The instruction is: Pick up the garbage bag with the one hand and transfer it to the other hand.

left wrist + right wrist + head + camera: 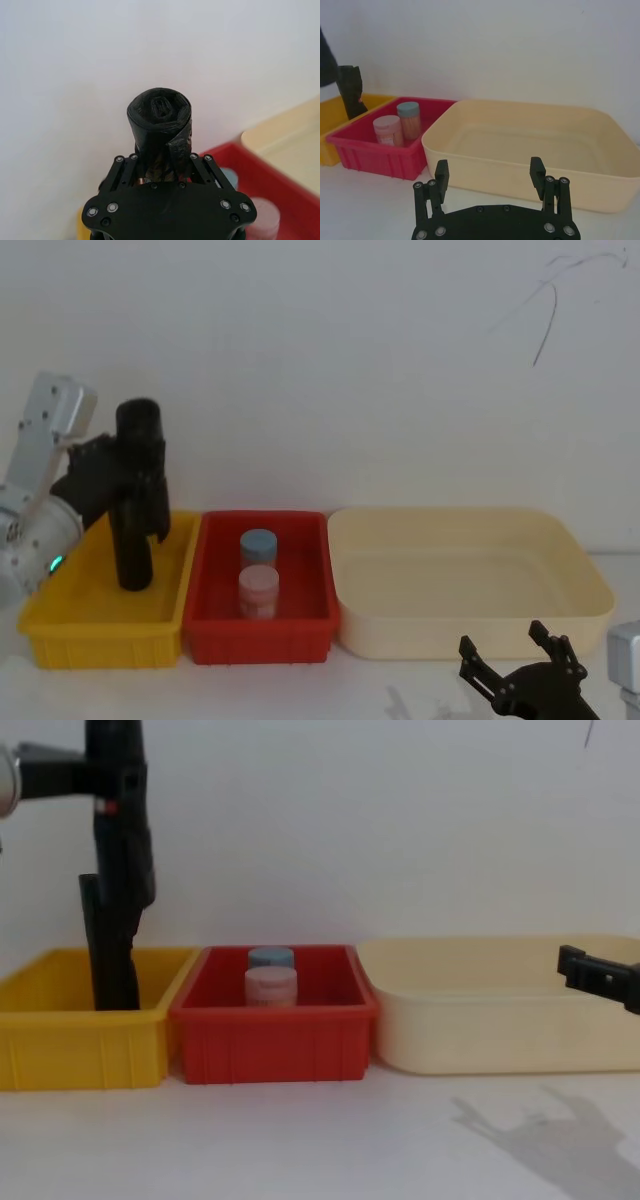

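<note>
Nearest, low over the bench [300, 690] and in front of the cream tub [470, 625] to the right of the red bin [260, 635]: the right gripper [503, 640], fingers [441, 172] spread wide, holding and touching nothing. Likely hazard from here: a reach leftward past the red bin, with the blue-lidded jar [258, 543] and pink-lidded jar [258, 590] inside liable to be knocked if crossed too low. Farther back, left of the red bin and above the yellow bin [100, 625]: the left gripper [162, 165], fingers [124, 166] clamped on the garbage bag [138, 455], roll upright, lower end hanging free. Wrinkly plastic pinched from two sides only, so probably prone to sliding or tilting in a swing toward the red bin. Only a short stub above the fingers for a second grasp; clashing fingers possible, or a drop if released early.
</note>
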